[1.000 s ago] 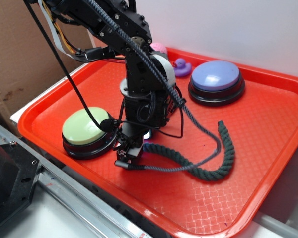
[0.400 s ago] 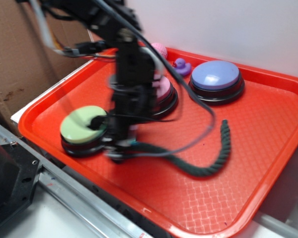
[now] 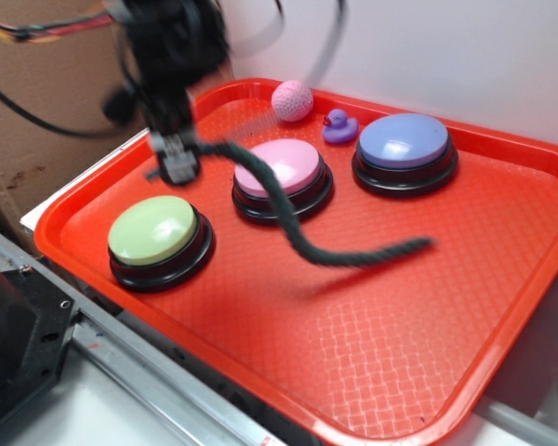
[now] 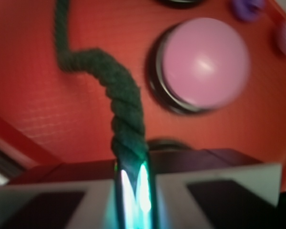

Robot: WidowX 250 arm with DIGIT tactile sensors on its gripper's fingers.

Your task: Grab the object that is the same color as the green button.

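My gripper (image 3: pixel 177 165) hangs above the tray's left side, shut on one end of the dark green rope (image 3: pixel 288 223). The rope dangles from the jaws, sweeps across in front of the pink button and trails to the right, its far end low over the tray. In the wrist view the rope (image 4: pixel 126 114) runs up from between my gripper's (image 4: pixel 132 167) closed jaws. The pale green button (image 3: pixel 154 230) sits on its black base below and slightly in front of the gripper.
All lies in a red tray (image 3: pixel 428 372) with a raised rim. A pink-topped button (image 3: pixel 284 172) and a blue-purple button (image 3: pixel 405 144) stand behind. A pink ball (image 3: pixel 292 99) and a small purple duck (image 3: pixel 339 125) sit at the back edge. Cardboard stands at left.
The gripper has risen and moved left and back from the tray floor, carrying one rope end up with it. The rope has been pulled up over the tray and straightened.
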